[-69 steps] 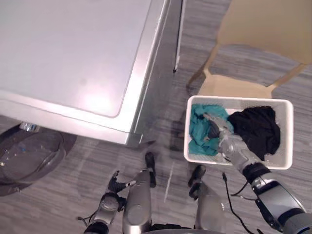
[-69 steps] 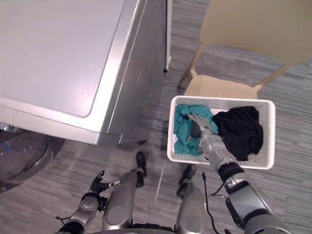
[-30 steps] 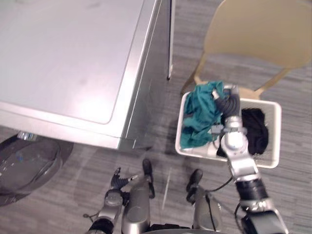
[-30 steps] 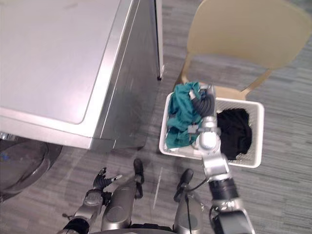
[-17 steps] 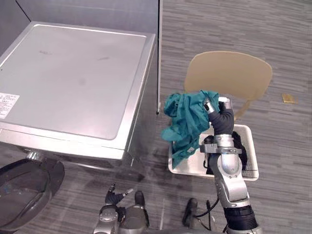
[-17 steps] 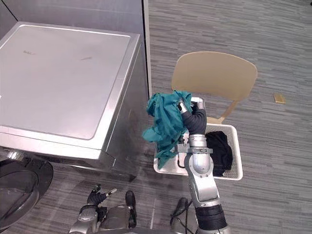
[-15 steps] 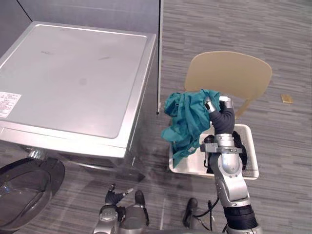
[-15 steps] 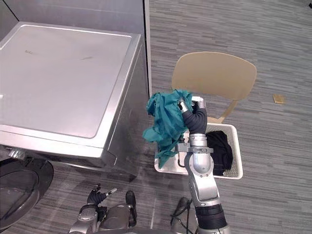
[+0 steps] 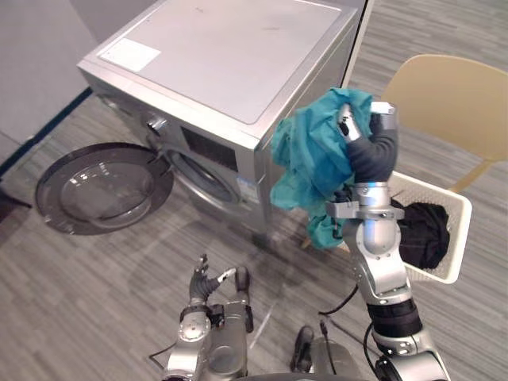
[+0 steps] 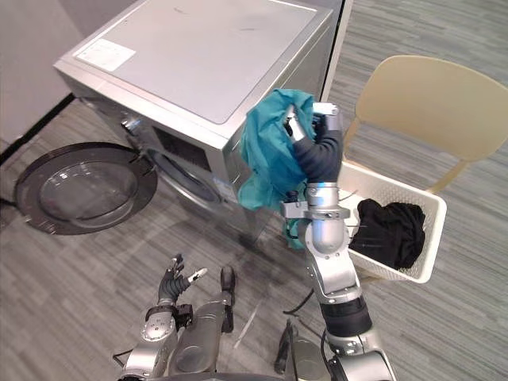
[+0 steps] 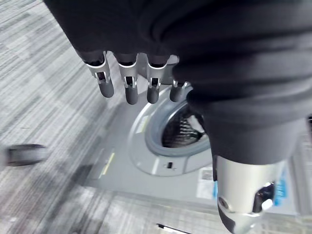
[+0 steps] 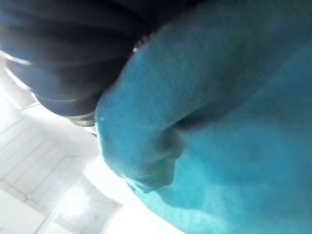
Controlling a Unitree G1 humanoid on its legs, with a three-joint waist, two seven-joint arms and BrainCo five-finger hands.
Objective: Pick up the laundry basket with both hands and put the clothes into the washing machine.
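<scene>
Right hand (image 9: 367,147) palm covered by teal garment (image 9: 305,163); basket (image 9: 438,195) partly behind arm; chair (image 9: 460,95) cut by edge.

Tan chair (image 9: 456,103) on grey striped floor (image 9: 87,274); grey wall (image 9: 32,55) with dark baseboard, well apart.

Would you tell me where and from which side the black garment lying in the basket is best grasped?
Take the black garment by the raised folds at its middle, coming down from above: it lies heaped in the open-topped basket, whose walls likely block a sideways reach.
</scene>
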